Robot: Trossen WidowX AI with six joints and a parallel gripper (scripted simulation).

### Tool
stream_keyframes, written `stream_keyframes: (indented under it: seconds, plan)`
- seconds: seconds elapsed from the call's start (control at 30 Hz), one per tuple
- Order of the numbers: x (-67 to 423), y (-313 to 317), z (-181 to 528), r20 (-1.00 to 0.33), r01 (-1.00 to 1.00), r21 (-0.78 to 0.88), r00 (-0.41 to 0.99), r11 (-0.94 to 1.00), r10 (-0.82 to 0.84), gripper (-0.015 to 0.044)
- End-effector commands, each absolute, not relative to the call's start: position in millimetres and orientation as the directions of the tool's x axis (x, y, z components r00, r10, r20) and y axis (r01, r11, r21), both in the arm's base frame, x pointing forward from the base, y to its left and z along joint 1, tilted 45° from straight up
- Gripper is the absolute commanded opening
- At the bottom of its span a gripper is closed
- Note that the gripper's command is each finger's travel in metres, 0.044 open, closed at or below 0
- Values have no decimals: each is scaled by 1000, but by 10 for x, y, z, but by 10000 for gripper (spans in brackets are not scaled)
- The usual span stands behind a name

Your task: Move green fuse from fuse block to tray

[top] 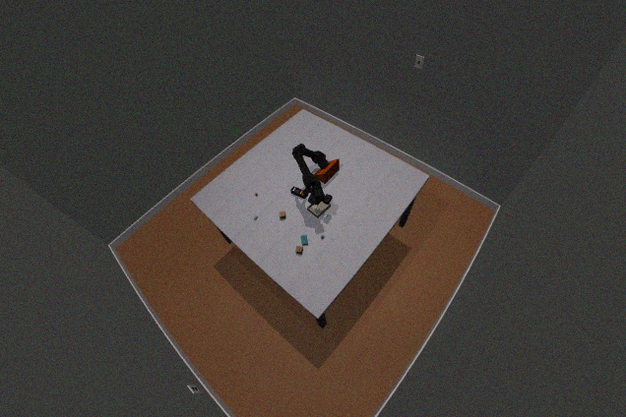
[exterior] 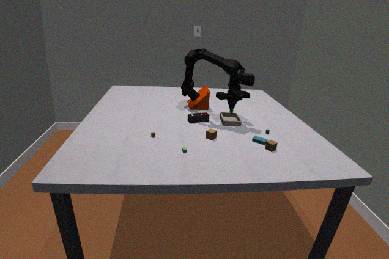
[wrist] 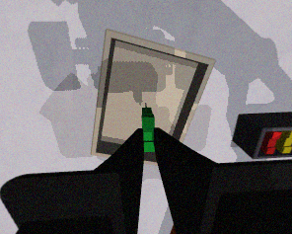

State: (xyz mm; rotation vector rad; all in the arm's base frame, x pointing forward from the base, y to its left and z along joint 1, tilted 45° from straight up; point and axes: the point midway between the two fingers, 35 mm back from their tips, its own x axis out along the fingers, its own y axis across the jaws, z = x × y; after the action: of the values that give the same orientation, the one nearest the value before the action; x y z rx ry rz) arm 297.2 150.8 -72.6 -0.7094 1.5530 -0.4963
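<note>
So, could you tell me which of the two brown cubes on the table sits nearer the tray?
The brown cube just in front of the tray; the other one sits farther right, beside the teal block.

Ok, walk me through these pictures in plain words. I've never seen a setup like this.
It is one black robot arm bolted to a grey table. One picture looks down from the ceiling, one from the front of the table, and one from a camera on the arm's wrist. Its gripper, a two-fingered clamp, is shut on a small green fuse and hangs above a shallow beige tray. Beside the tray sits the black fuse block with other coloured fuses in it. An orange wedge and a few small brown, teal and green blocks also lie on the table.
</note>
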Motion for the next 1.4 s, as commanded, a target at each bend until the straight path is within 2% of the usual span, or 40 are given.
stream_keyframes:
  seconds: [0.0, 0.3, 0.73, 0.9, 1.37]
  plan:
    - [2968, 1445, -788, -716, -154, -688, -13, 709, -698, 0]
    - [2962, 1370, -859, -716, -153, -689, -13, 709, -698, 0]
    - [2965, 1413, -818, -719, -148, -686, -15, 713, -695, 330]
    - [2966, 1653, -573, -717, -154, -687, -13, 710, -697, 330]
    - [2964, 1627, -594, -713, -160, -691, -13, 705, -701, 330]
